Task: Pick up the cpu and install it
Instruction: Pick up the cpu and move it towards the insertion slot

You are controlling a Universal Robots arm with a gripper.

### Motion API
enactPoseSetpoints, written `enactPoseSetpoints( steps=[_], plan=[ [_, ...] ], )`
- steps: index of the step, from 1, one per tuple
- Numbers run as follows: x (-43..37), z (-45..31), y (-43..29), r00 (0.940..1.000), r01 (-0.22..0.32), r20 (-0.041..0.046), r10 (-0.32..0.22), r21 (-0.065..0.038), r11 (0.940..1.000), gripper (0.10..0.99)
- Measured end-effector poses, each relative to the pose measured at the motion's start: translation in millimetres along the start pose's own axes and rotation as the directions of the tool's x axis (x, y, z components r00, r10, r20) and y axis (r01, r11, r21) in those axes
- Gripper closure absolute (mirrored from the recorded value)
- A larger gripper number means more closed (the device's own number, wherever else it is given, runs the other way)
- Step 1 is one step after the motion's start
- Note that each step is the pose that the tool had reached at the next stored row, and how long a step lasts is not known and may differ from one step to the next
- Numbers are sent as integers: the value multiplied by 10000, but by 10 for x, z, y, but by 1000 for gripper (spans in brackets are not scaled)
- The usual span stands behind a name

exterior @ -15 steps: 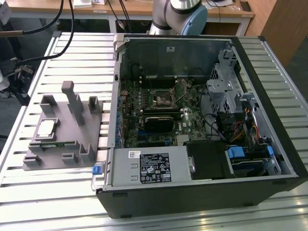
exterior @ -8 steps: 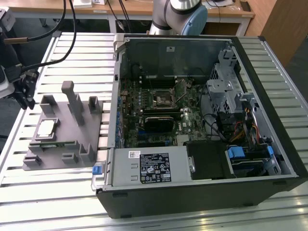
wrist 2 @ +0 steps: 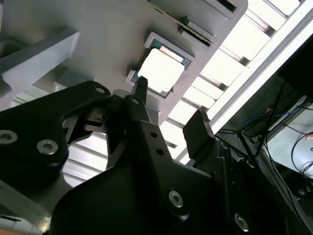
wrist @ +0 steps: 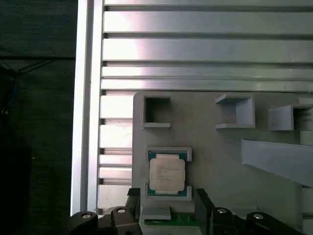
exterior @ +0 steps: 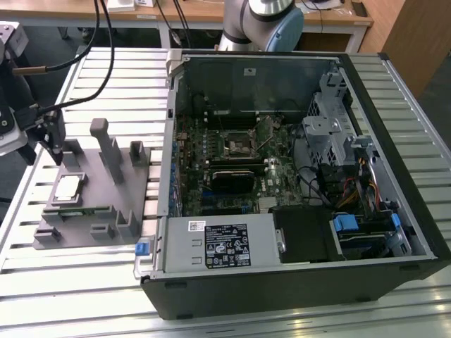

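Note:
The cpu (exterior: 68,186) is a small square chip with a pale silver top, lying flat in a framed pocket of the grey plastic fixture (exterior: 99,204) at the exterior view's left. It also shows in the first wrist view as the cpu (wrist: 167,175) and in the second wrist view as the cpu (wrist 2: 160,71). My gripper (exterior: 54,144) hangs a little above and beside it, apart from it. In both wrist views the gripper (wrist: 168,199) (wrist 2: 170,104) is open, with its black fingers (wrist 2: 142,88) straddling the chip's edge and nothing between them.
An open computer case (exterior: 394,176) lies at the exterior view's right, with the motherboard's socket (exterior: 239,146) near its middle and a silver box with a white label (exterior: 218,243) at the front. The fixture has tall grey posts (exterior: 106,144). All rests on a slatted aluminium table (exterior: 84,296).

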State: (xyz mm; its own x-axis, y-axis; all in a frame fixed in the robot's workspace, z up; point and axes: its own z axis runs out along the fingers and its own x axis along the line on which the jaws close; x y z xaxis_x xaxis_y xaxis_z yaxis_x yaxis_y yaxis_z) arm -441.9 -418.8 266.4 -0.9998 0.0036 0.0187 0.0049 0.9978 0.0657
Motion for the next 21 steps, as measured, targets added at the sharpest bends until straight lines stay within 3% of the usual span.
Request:
enactPoseSetpoints(
  steps=[3,4,5,10,21],
  plan=[
    [-2,54,-4,10000,1,0,-1,8,10000,447],
    [-2,72,-5,10000,1,1,-1,7,10000,447],
    [-2,91,-6,10000,1,2,-1,7,10000,380],
    [-3,118,-7,10000,0,0,0,8,10000,380],
    [-6,260,-6,10000,1,0,-1,10,10000,380]
  ],
)
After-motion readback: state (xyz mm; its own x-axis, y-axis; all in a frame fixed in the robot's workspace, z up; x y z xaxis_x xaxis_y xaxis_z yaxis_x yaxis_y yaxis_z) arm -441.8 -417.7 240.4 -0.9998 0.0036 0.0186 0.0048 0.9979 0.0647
